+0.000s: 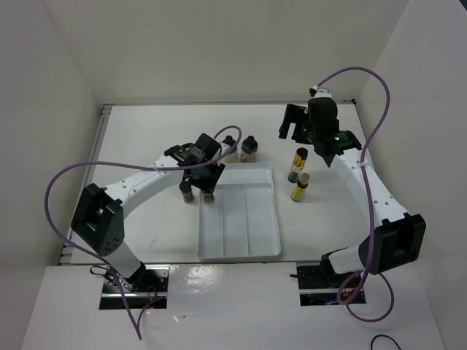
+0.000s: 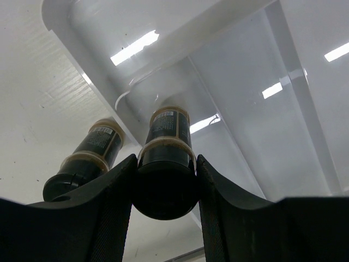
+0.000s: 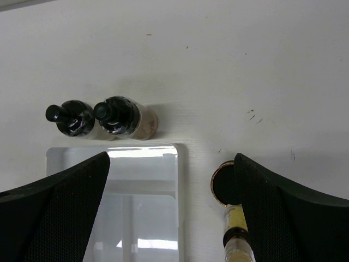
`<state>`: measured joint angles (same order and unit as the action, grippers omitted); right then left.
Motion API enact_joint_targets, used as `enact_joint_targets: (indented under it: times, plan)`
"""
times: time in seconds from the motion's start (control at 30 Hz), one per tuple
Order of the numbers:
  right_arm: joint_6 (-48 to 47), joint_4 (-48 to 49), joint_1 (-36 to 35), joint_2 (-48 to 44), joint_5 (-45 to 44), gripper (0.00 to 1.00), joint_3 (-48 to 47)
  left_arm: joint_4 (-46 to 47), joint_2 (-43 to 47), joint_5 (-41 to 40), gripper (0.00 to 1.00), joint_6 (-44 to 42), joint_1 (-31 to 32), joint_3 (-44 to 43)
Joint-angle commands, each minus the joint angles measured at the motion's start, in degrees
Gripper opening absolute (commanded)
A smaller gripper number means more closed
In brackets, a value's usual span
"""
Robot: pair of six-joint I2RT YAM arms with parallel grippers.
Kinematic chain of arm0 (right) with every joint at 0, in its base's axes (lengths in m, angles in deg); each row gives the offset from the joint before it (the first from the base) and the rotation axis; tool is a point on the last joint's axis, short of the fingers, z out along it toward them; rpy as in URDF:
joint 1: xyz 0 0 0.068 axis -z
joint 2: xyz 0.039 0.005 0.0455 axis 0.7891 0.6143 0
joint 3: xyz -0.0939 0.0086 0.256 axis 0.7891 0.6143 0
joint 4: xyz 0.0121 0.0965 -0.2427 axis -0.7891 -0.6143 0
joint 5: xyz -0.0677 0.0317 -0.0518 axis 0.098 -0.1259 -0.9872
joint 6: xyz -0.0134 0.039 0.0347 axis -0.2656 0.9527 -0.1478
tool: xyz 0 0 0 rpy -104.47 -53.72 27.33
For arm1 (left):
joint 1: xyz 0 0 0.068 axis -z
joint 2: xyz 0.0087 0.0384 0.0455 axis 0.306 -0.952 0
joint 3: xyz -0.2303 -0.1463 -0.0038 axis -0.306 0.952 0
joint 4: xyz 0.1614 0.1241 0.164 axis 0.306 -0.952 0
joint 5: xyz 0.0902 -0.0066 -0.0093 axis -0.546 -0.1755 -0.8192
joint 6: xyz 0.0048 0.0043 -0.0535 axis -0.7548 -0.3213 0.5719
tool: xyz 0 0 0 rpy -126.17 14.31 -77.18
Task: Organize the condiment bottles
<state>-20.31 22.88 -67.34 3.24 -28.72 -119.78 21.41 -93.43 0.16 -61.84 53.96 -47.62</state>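
Note:
My left gripper (image 1: 207,184) (image 2: 165,164) is shut on the black cap of a short dark jar (image 2: 168,136) at the far left corner of the white tray (image 1: 241,248). The second dark jar (image 1: 187,192) (image 2: 90,155) stands just left of it, outside the tray. Two clear black-capped jars (image 1: 230,150) (image 1: 249,149) stand behind the tray and also show in the right wrist view (image 3: 73,120) (image 3: 124,117). A black-capped yellow bottle (image 1: 297,163) (image 3: 226,188) and a cork-topped one (image 1: 300,188) stand right of the tray. My right gripper (image 1: 292,124) (image 3: 172,164) is open and empty above them.
The white divided tray (image 3: 142,164) (image 2: 229,71) has three long compartments, with nothing in the right two. White walls close in the table on the left, back and right. Purple cables loop from both arms.

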Motion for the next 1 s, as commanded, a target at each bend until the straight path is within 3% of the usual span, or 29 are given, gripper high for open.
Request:
enact_joint_targets:
  times: [0.0,0.17,0.2,0.3,0.33,0.43,0.63,0.83,0.97]
  plan:
    - [0.33,0.17,-0.22,-0.01,-0.02,0.99,0.16,2.49,-0.74,-2.00,0.44,1.31,-0.02,0.10]
    - [0.33,0.17,-0.22,-0.01,-0.02,0.99,0.68,2.50,-2.41,-3.32,0.51,1.31,1.03,0.10]
    - [0.33,0.17,-0.22,-0.01,-0.02,0.99,0.68,2.50,-2.41,-4.02,0.60,1.31,1.04,0.10]
    - [0.33,0.17,-0.22,-0.01,-0.55,0.99,0.68,1.97,-1.89,-4.56,0.68,1.31,1.65,-0.42]
    - [0.33,0.17,-0.22,-0.53,-0.55,0.99,0.68,1.97,-1.89,-4.56,0.76,1.31,1.65,-0.42]
    - [0.33,0.17,-0.22,-0.54,-0.55,0.99,1.21,1.45,-1.27,-4.56,0.79,1.31,1.65,-1.83]
    - [0.33,0.17,-0.22,-0.54,-0.55,0.99,1.21,-1.36,4.17,-5.09,0.97,3.77,1.65,-8.57]
    - [0.33,0.70,-0.22,-1.59,-0.03,0.99,1.74,-1.89,9.97,-4.55,1.00,6.32,-1.85,-14.40]
    - [0.33,0.70,-0.22,-2.12,-0.02,0.99,2.88,-2.50,11.30,-6.23,1.00,7.03,-7.47,-8.34]
